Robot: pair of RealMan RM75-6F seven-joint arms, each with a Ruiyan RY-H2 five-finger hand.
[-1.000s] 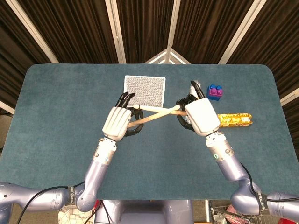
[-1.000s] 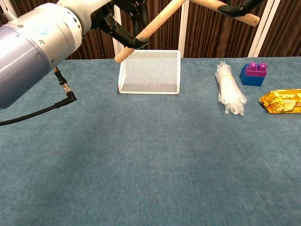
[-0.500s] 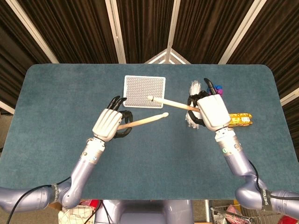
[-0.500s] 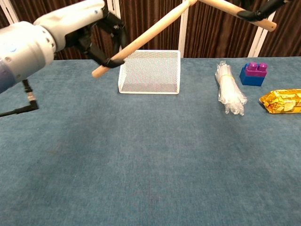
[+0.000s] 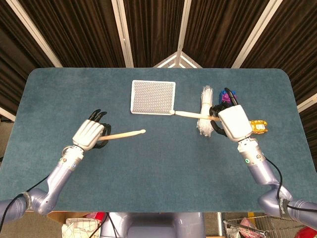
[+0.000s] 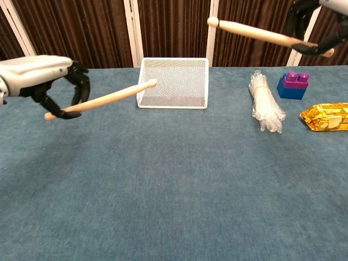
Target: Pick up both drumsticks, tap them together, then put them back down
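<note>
The left hand (image 6: pixel 46 81) sits nearest the robot, well to the left of the white mesh tray (image 5: pixel 153 96), its dark fingers (image 6: pixel 80 87) curled around the butt end of the left drumstick (image 6: pixel 103 99). That stick runs from the hand toward the tray, tip raised and clear of the blue tabletop (image 6: pixel 174 185); from the chest view the tip shows just in front of the tray's left wall, while the head view has it short of the tray. The right hand (image 5: pixel 233 121) is farther back, to the right of the tray, clasping the right drumstick (image 6: pixel 261 32) near its butt; the stick's tip (image 5: pixel 172 113) points at the tray's near right corner. In the chest view this hand is mostly cut off by the top edge. Beneath and beside it lie a clear plastic bundle (image 6: pixel 265 103), a blue-and-purple block (image 6: pixel 293 85) partly hidden overhead, and a gold wrapped packet (image 6: pixel 326 117).
</note>
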